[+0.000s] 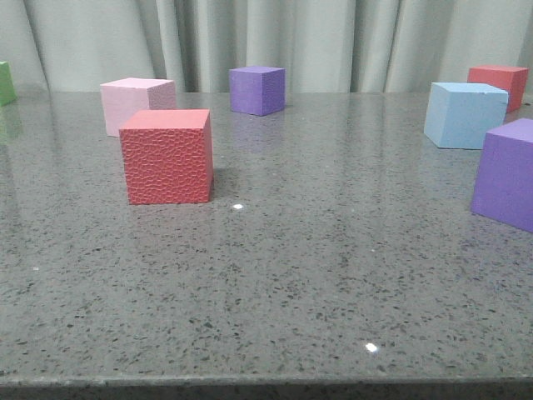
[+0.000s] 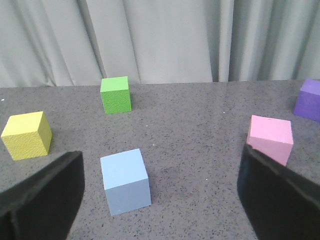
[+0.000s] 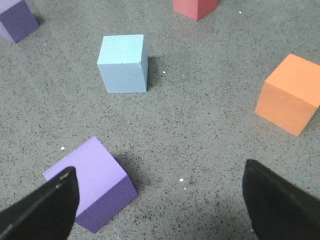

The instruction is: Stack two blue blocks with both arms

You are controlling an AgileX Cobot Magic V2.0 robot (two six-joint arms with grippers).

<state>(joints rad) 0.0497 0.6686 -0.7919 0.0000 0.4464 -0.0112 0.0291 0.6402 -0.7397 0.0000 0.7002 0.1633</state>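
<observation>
One pale blue block (image 1: 463, 113) stands at the right of the table in the front view; it also shows in the right wrist view (image 3: 122, 63), well ahead of my right gripper (image 3: 159, 200), which is open and empty above the table. The other pale blue block (image 2: 125, 181) shows only in the left wrist view, lying on the table beyond the open fingers of my left gripper (image 2: 160, 200), nearer the left finger (image 2: 45, 200). Neither gripper touches a block. No arm shows in the front view.
Front view: a red cube (image 1: 167, 156), a pale pink cube (image 1: 136, 103), purple cubes (image 1: 257, 89) (image 1: 505, 173), a red cube (image 1: 499, 82), a green cube (image 1: 7, 82). Left wrist: a yellow cube (image 2: 27, 135), a green cube (image 2: 116, 94), a pink cube (image 2: 270, 137). Right wrist: an orange cube (image 3: 288, 94), a purple cube (image 3: 92, 182).
</observation>
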